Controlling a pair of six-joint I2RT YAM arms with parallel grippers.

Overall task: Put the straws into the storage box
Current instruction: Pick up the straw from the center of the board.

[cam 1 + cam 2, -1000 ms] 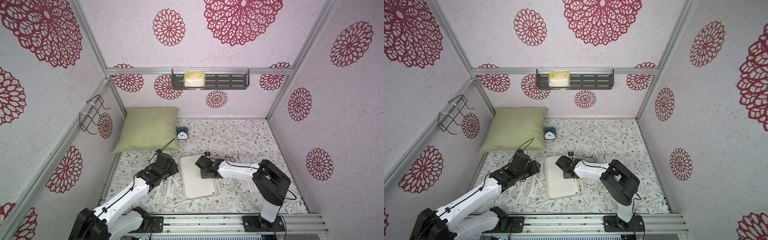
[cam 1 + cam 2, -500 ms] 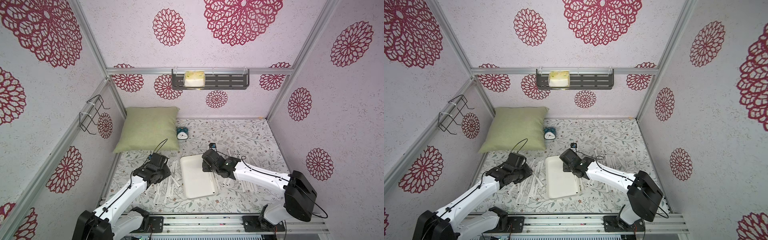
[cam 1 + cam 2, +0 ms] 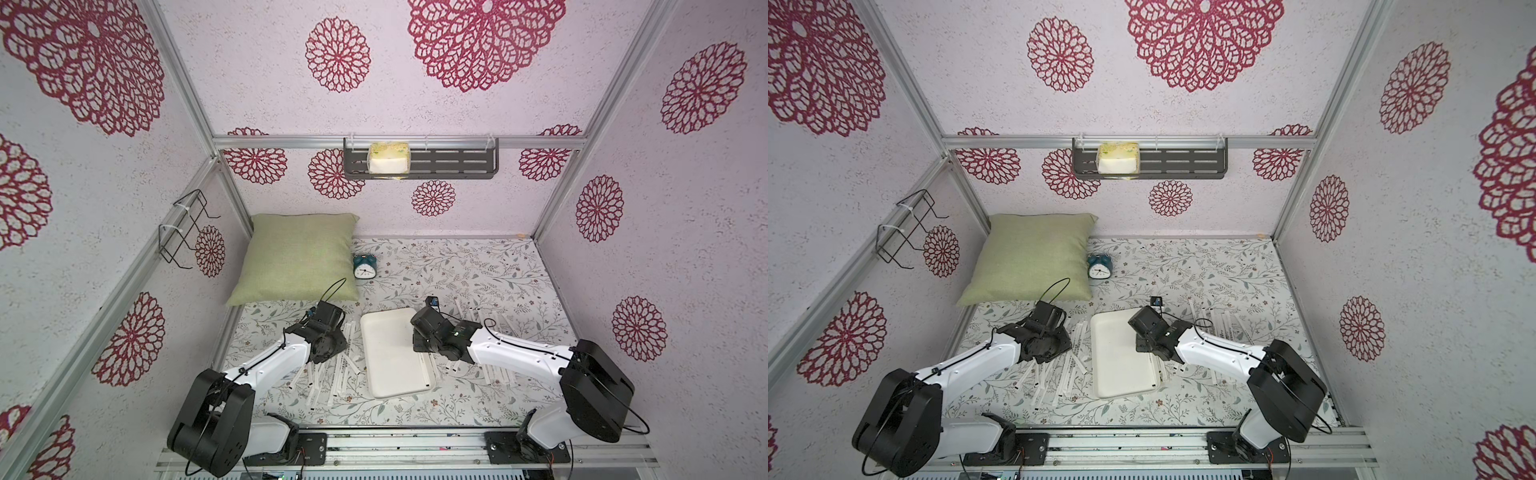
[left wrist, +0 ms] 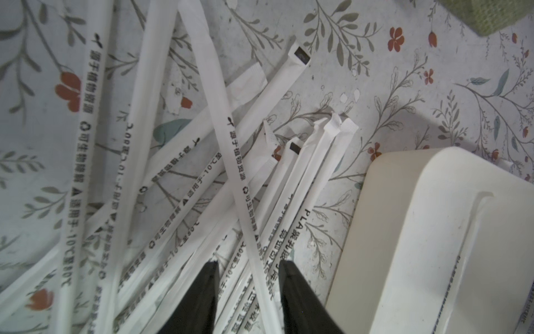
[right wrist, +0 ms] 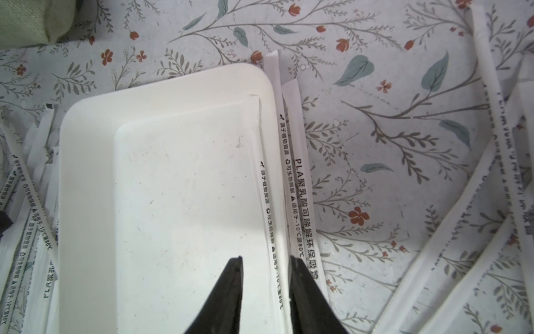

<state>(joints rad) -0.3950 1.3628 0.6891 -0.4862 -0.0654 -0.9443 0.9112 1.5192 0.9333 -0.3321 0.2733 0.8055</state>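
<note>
**A:** What is the right gripper (image 5: 265, 258) up to?

**B:** Its jaws stand apart and pinch nothing. They straddle one straw (image 5: 267, 208) that already lies inside the tray (image 5: 86, 188), tight against the wall. One finger hangs over that rim, and more straws lie on the cloth just outside it.

**A:** So what is the danger?

**B:** If it closed here, I'd expect it to pull the stowed straw back out. The finger could also catch the rim and shove or tip the light tray.

**A:** And the left gripper (image 4: 249, 263)?

**B:** Its jaws are parted too, and the tips are down in the crossed heap of straws (image 4: 237, 162) beside the tray. Several straws run between the fingers. Closing there might grab a loose bundle, or nip only the top straw near its end. A long straw held near one end would likely sag, snag the rim and drag its neighbours askew.

**A:** Where does everything sit in the wide view?

**B:** In both top views the tray (image 3: 390, 357) sits at lower centre of the frame, between the arms. Straws are scattered to its left and right, nearly all of them on the cloth.
</note>
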